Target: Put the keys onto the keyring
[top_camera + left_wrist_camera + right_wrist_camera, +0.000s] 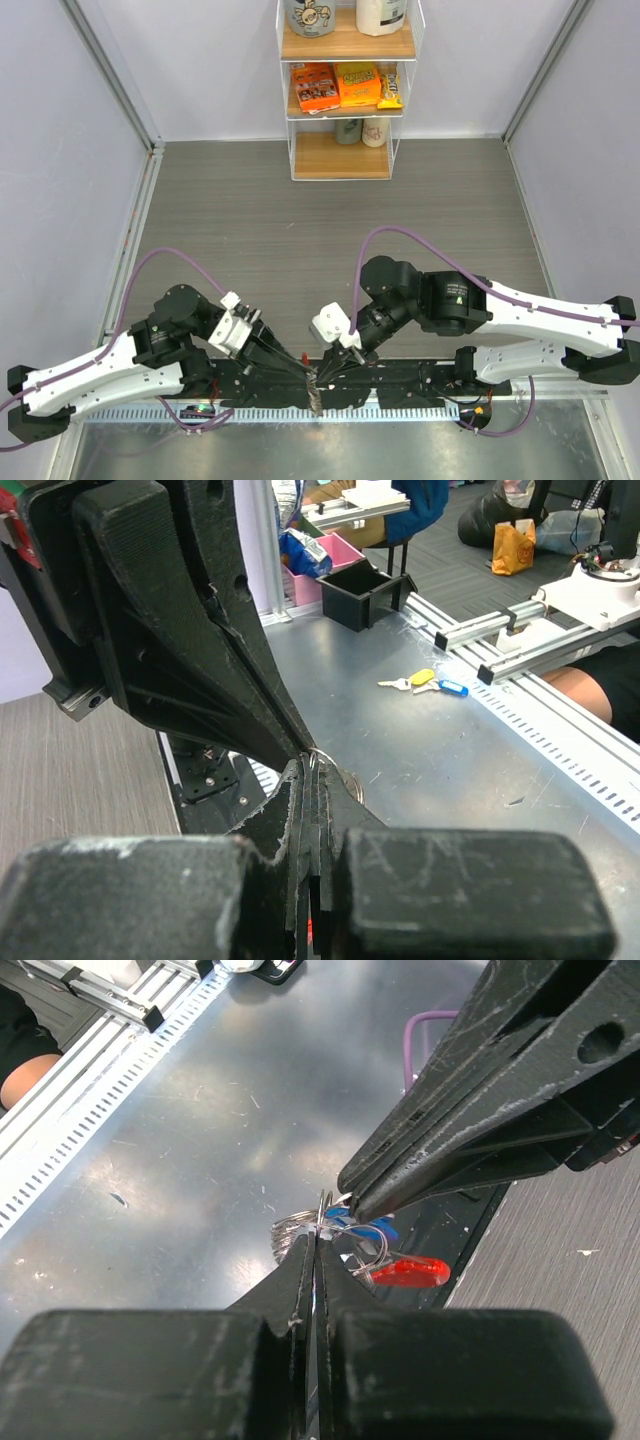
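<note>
Both grippers meet over the metal table top (130,450) at the near edge. My right gripper (318,1242) is shut on the edge of the keyring's silvery ring (290,1232); its red fob (405,1272) hangs just beyond. My left gripper (350,1198) comes in from the left, shut, with its tips on a blue-headed key (368,1228) at the ring. In the left wrist view my left gripper (312,770) is shut with a bit of ring (322,757) at its tips. A yellow-green key (420,678) and a blue key (452,688) lie apart on the table.
A white shelf unit (345,90) with snack packs stands at the back. A black bin (360,595) and a pink box (330,560) sit at the table's far end. Aluminium rails (520,640) and a slotted strip (60,1150) run along the table edge.
</note>
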Robot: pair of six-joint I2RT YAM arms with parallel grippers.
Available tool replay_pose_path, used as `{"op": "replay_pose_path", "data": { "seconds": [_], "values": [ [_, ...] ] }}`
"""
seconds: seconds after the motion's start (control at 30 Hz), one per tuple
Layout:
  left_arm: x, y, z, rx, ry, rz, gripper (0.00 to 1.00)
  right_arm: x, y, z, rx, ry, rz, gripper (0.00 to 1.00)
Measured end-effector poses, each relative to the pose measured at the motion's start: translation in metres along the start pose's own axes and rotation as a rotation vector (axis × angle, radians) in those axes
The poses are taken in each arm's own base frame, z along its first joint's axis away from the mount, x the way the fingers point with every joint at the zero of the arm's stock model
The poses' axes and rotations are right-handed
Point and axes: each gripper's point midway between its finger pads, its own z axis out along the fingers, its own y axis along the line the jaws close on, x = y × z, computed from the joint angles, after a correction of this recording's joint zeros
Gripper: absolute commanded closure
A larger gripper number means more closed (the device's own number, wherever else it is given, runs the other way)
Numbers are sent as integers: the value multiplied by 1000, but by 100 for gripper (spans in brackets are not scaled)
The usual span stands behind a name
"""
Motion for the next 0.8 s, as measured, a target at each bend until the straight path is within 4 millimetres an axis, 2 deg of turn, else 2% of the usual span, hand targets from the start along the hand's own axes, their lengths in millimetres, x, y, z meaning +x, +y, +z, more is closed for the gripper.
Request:
{"op": "replay_pose_path", "data": {
  "seconds": [0.57, 0.8],
  "values": [
    [-5, -9, -2, 30, -15, 30, 100, -9, -9, -3, 31, -42, 8, 95],
    [-5, -10, -2, 33, -17, 36, 100, -12, -8, -11, 54, -71, -1, 94]
  ]
}}
